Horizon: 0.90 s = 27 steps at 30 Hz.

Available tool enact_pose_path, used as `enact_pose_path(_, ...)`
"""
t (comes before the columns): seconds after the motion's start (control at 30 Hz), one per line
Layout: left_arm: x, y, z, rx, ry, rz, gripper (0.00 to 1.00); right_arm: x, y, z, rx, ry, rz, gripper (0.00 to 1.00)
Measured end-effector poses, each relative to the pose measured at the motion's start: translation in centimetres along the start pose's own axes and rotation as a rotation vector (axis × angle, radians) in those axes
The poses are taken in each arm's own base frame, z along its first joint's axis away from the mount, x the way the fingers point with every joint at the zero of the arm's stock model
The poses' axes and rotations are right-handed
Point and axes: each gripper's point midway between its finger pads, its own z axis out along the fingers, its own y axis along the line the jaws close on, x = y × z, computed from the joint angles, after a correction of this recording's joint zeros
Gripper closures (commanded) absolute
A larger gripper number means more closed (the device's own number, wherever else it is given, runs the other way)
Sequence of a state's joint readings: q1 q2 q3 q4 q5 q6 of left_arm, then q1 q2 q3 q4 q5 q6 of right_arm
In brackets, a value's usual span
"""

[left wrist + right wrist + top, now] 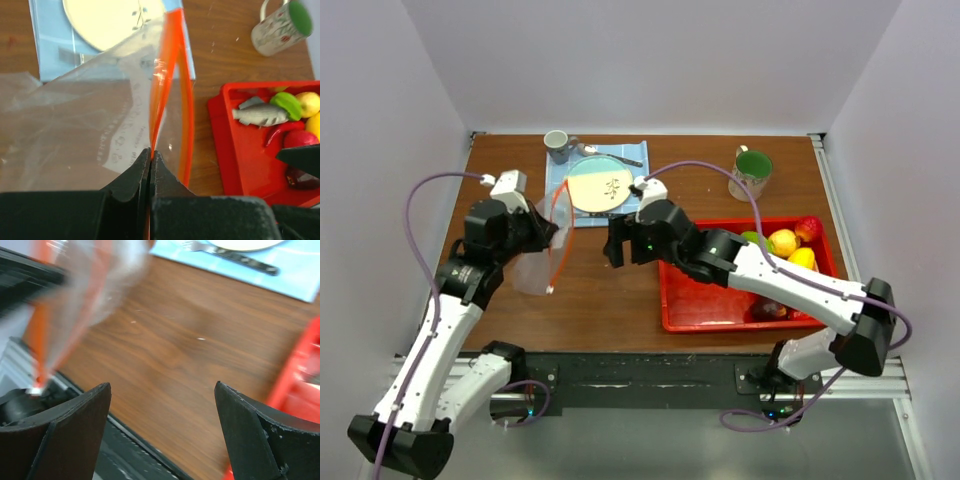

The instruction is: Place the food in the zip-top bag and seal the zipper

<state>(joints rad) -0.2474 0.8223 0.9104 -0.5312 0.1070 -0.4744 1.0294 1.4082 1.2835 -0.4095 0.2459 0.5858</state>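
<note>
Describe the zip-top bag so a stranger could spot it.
On the left half of the wooden table, beside the blue placemat, the left gripper pinches a clear, crinkly pouch. Its orange-red zipper strip along the open mouth sets it apart from the solid red tray.

Looking down from high behind, plus close-in from both facing wrists, all sharing the zip-top bag (528,268).

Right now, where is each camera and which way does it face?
Top external: above and behind, looking down on the table; left arm and right arm show.
Left wrist: on the left arm, looking past the left end effector, shut on the zip-top bag's zipper, toward the red tray.
Right wrist: on the right arm, looking over the open right end effector at the table.
Shared: the bag, in all three.
</note>
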Motion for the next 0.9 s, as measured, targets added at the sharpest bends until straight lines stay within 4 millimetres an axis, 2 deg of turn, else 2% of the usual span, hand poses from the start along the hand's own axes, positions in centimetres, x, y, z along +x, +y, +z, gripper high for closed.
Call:
enact_pose_path(0.1, 3.5, 1.3, 1.4, -0.039, 0.086, -0.038, 1.0, 0.8, 1.6, 1.5, -0.03, 0.019, 0.016, 0.15)
enact_pose_path(0.17, 5.1, 2.0, 2.0, -0.062, 0.116, -0.065, 1.0, 1.3, 1.8, 2.5, -0.029, 0.03, 0.033, 0.19)
enact_pose_path(0.23, 5.8, 2.4, 2.4, -0.075, 0.123, -0.088, 1.0, 1.8, 1.9, 3.5, -0.023, 0.04, 0.05, 0.21)
enact_pose_path(0.43, 5.4, 1.7, 3.2, -0.046, 0.08, -0.153, 1.0, 3.2, 1.9, 5.8, -0.006, 0.064, 0.087, 0.28)
enact_pose_path(0.7, 4.6, 0.3, 3.6, 0.015, 0.043, -0.211, 1.0, 5.5, 1.6, 9.2, 0.029, 0.114, 0.115, 0.32)
enact_pose_path(0.8, 4.4, -0.1, 3.7, 0.038, 0.034, -0.228, 1.0, 5.5, 1.7, 10.0, 0.035, 0.115, 0.125, 0.5)
enact_pose_path(0.83, 4.5, -0.2, 3.7, 0.043, 0.034, -0.232, 1.0, 5.4, 1.7, 10.2, 0.033, 0.112, 0.133, 0.7)
enact_pose_path(0.9, 4.4, -0.3, 3.6, 0.046, 0.033, -0.233, 1.0, 5.1, 1.4, 10.4, 0.037, 0.108, 0.147, 0.88)
